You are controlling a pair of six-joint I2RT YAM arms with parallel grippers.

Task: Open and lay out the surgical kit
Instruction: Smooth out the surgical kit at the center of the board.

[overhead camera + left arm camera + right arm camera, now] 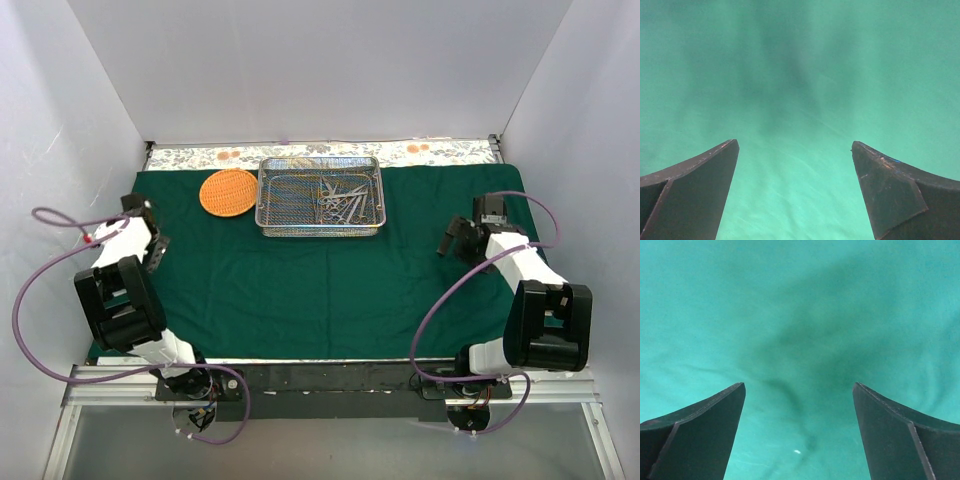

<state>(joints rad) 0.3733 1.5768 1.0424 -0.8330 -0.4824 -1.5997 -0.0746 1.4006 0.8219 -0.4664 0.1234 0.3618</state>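
Green cloth wrap [320, 290] is spread wide over the desk [300, 153], matte woven fabric, soft low creases, only a patterned strip of desk showing along the far edge. So the unwrapping step looks done and the laying-out part not yet started. Silver wire-mesh tray [320, 196] sits on the cloth at far centre: rectangular, rigid open grid, shallow walls. Round woven orange mat [228, 192] lies flat just beside the tray's left end, not part of the kit. Left claw [152, 238] hangs low over the cloth near its left edge, jaws spread wide, nothing between them; its wrist view shows only blurred green under the dark curved fingers [695, 185]. Right claw [460, 240] sits over the right side of the cloth, equally wide apart and empty, with a shallow wrinkle below it in its own view [799, 430]. Steel instruments [343, 200], thin, shiny, ring-handled scissors and forceps, lie tangled in the tray's right part. Next move likely calls for one arm to reach to the tray and pinch a single slim tool out of the heap; slippery and overlapping, so aim for a handle
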